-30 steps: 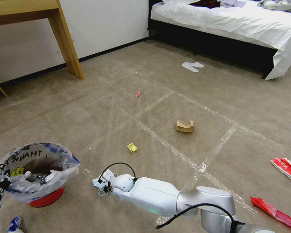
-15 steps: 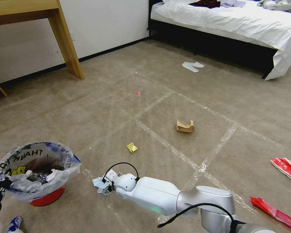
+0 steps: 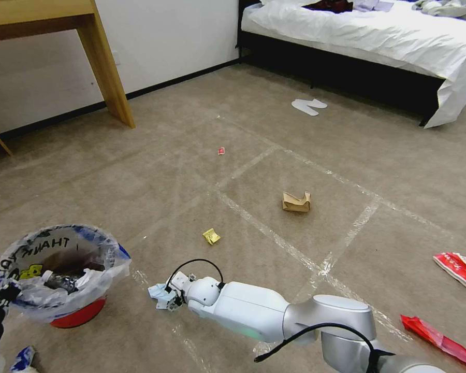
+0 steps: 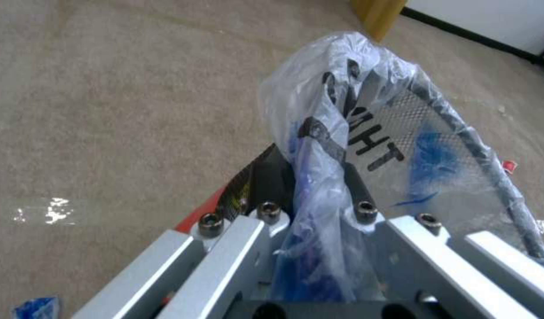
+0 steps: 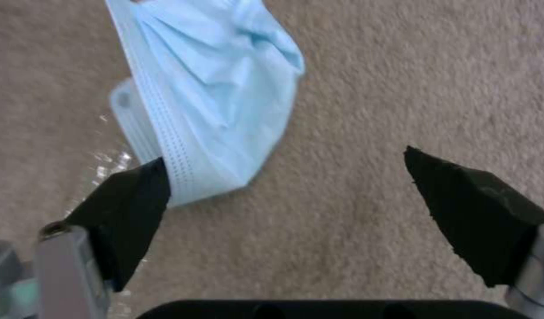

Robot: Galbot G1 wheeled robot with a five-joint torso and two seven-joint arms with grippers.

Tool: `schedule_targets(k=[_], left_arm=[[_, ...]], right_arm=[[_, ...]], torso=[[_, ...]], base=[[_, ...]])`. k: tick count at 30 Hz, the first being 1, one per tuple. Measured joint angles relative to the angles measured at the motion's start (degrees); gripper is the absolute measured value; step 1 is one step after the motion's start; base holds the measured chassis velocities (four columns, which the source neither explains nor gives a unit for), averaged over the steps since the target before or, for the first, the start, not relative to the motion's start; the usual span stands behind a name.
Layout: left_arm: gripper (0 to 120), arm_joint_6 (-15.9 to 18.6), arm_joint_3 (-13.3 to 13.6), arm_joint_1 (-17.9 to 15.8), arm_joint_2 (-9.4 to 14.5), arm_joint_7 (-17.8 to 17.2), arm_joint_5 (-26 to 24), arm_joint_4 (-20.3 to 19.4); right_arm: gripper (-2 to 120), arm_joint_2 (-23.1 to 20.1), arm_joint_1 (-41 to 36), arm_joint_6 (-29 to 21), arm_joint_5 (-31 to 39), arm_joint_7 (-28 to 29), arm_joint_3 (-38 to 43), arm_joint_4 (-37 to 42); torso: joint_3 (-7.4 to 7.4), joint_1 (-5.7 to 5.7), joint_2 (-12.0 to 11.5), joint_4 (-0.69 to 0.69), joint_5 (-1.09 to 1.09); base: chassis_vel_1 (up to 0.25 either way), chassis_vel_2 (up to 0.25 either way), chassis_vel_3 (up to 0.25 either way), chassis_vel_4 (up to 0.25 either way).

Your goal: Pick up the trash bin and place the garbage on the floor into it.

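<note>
Pale-blue face mask (image 5: 209, 95) on the carpet (image 3: 155, 171) touches one fingertip (image 5: 133, 195) of the spread right tool (image 5: 283, 208), off-centre, so closing may miss; left tool (image 4: 319, 230) pinches trash bin (image 3: 62, 274) liner.

One bin (image 3: 57, 274), one blue mask (image 5: 207, 102), one yellow scrap (image 3: 211, 236), one brown bag (image 3: 296, 202), three red wrappers (image 3: 458, 269), two slippers (image 3: 309, 105).

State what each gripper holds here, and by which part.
Left gripper: the round red trash bin, clamped at its bag-lined rim. Right gripper: nothing, open over a light-blue face mask on the carpet.
</note>
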Motion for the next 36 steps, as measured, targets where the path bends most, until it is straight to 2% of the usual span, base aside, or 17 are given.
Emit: schedule_targets(k=[1, 5, 7, 9, 11, 12, 14, 16, 17, 18, 20, 21, 25, 36], left_arm=[[5, -0.2, 0.0, 0.2, -0.1, 0.2, 0.0, -0.1], [5, -0.4, 0.2, 0.3, -0.4, 0.5, 0.1, -0.3], [5, -0.5, 0.4, 0.3, -0.6, 0.6, 0.3, -0.5], [5, -0.6, 0.6, 0.3, -0.8, 0.7, 0.3, -0.6], [5, -0.8, 0.9, 0.3, -0.9, 0.8, 0.4, -0.8], [5, -0.8, 0.9, 0.3, -0.9, 0.8, 0.4, -0.8], [5, -1.0, 1.0, 0.3, -0.9, 1.0, 0.4, -1.0], [5, -1.0, 1.0, 0.3, -0.9, 1.0, 0.4, -1.0], [5, -1.2, 1.1, 0.3, -1.0, 1.2, 0.5, -1.0], [5, -1.2, 1.1, 0.3, -1.0, 1.2, 0.5, -1.0], [5, -1.4, 1.3, 0.3, -1.2, 1.4, 0.6, -1.1], [5, -1.4, 1.3, 0.3, -1.2, 1.4, 0.6, -1.1], [5, -1.7, 1.8, 0.3, -1.5, 1.5, 1.2, -1.1], [5, -2.0, 2.5, 0.3, -1.8, 1.7, 1.9, -1.0]], right_arm=[[88, 0.0, 0.1, 0.6, -0.7, -0.5, 0.0, -0.7], [79, 0.0, 0.2, 1.3, -1.3, -1.2, -0.1, -1.1], [66, 0.0, 0.4, 1.8, -1.8, -1.6, -0.1, -1.3], [63, 0.0, 0.4, 2.0, -1.9, -1.7, -0.1, -1.3], [51, 0.0, 0.4, 2.4, -2.1, -2.1, -0.2, -1.4], [51, 0.0, 0.4, 2.4, -2.1, -2.1, -0.2, -1.4], [39, 0.0, 0.4, 2.7, -2.4, -2.3, -0.3, -1.6], [36, 0.0, 0.4, 2.9, -2.5, -2.3, -0.3, -1.6], [29, 0.0, 0.3, 3.2, -2.7, -2.7, -0.4, -1.8], [29, 0.0, 0.3, 3.2, -2.7, -2.7, -0.4, -1.8], [19, 0.0, 0.2, 3.5, -2.9, -3.1, -0.4, -1.8], [19, 0.0, 0.2, 3.5, -2.9, -3.1, -0.4, -1.8], [5, 0.0, 0.0, 4.3, -2.9, -3.8, -0.4, -1.9], [0, 0.0, -0.1, 5.8, -2.6, -4.9, -0.2, -2.6]], torso=[[0.0, 0.0, 0.0, 0.0, 0.0], [0.0, 0.0, 0.0, 0.0, 0.0], [0.0, 0.0, 0.0, 0.0, 0.0], [0.0, 0.0, 0.0, 0.0, 0.0], [0.0, 0.0, 0.0, 0.0, 0.0], [0.0, 0.0, 0.0, 0.0, 0.0], [0.0, 0.0, 0.0, 0.0, 0.0], [0.0, 0.0, 0.0, 0.0, 0.0], [0.0, 0.0, 0.0, 0.0, 0.0], [0.0, 0.0, 0.0, 0.0, 0.0], [0.0, 0.0, 0.0, 0.0, 0.0], [0.0, 0.0, 0.0, 0.0, 0.0], [0.0, 0.0, 0.0, 0.0, 0.0], [0.0, 0.0, 0.0, 0.0, -0.01]], base=[[0.0, 0.0, 0.0, 0.0], [0.0, 0.0, 0.0, 0.0], [0.0, 0.0, 0.0, 0.0], [0.0, 0.0, 0.0, 0.0], [0.0, 0.0, 0.0, 0.0], [0.0, 0.0, 0.0, 0.0], [0.0, 0.0, 0.0, 0.0], [0.0, 0.0, 0.0, 0.0], [0.0, 0.0, 0.0, 0.0], [0.0, 0.0, 0.0, 0.0], [0.0, 0.0, 0.0, 0.0], [0.0, 0.0, 0.0, 0.0], [0.0, 0.0, 0.0, 0.0], [0.0, 0.0, 0.0, 0.0]])
